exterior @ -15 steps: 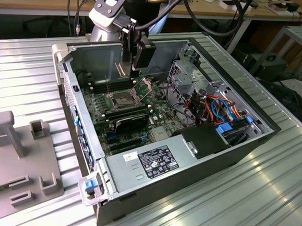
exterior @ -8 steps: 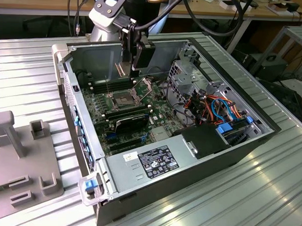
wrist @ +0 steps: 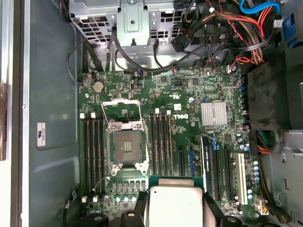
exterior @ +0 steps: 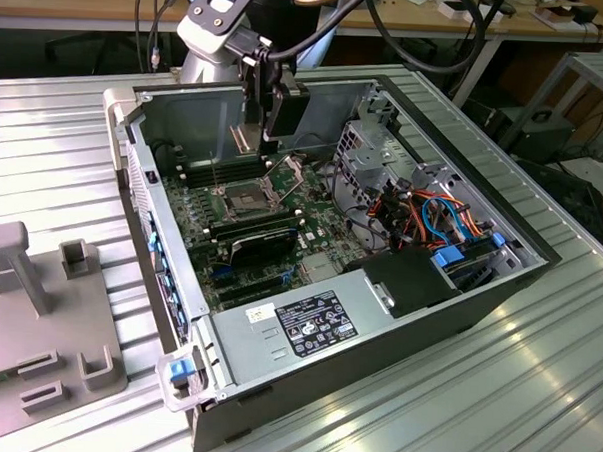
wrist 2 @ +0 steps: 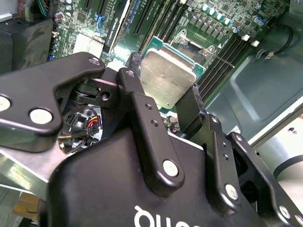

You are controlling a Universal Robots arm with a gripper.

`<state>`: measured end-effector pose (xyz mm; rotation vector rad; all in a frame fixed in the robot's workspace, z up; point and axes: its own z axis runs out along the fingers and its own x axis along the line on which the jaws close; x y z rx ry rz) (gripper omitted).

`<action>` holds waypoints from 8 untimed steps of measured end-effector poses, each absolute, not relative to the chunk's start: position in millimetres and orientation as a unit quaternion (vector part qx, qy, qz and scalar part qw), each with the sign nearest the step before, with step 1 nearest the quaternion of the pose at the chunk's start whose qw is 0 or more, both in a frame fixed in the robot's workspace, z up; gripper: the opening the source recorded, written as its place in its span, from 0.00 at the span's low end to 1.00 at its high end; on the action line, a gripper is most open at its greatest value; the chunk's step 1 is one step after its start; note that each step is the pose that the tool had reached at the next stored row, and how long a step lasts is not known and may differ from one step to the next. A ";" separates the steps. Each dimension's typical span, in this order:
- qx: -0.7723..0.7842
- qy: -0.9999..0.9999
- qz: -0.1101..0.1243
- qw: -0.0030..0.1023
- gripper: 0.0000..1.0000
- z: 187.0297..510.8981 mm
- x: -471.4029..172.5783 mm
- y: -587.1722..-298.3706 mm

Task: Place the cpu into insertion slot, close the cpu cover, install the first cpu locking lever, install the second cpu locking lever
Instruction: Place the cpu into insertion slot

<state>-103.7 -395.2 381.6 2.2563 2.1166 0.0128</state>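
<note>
in the exterior view, one open computer case (exterior: 448, 317) is laid on its side on a ribbed metal counter (exterior: 534, 396). one grey fixture (exterior: 48, 305) with upright pegs is set on the counter at the exterior view's left, near the case. wooden desks (exterior: 91, 2) and hanging cables (exterior: 470, 43) are seen in the room behind. one arm (exterior: 216, 17) is seen reaching down into the case, and its gripper (exterior: 266, 124) is held above the far part of the green motherboard (exterior: 281, 235). one insertion slot (exterior: 245, 197) is seen on the board, uncovered, near the gripper but not under it.

in the second wrist view, one cpu (wrist 2: 168, 80) is shown with its silver-grey top up, clamped between two black fingers (wrist 2: 142, 113). the jaws are closed on two opposite edges of the chip. the chip is held in the air, clear of the board.

in the first wrist view, the slot's dark pin field is seen bare. one cpu cover (wrist: 120, 102) is stood up off the slot, at the edge nearest one coin cell (wrist: 98, 86). two banks of long black memory slots (wrist: 160, 144) are counted, one at each side of the slot. one silver finned heat sink (wrist: 214, 113) is seen further along the board. the held chip is kept apart from the slot, with one row of small capacitors (wrist: 128, 185) between them.
</note>
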 end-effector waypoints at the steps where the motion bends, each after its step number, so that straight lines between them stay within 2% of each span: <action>1: 0.729 0.684 0.004 0.024 0.55 381.6 -103.7 -395.2; 8: 0.729 0.684 0.004 0.024 0.55 381.4 -103.2 -394.3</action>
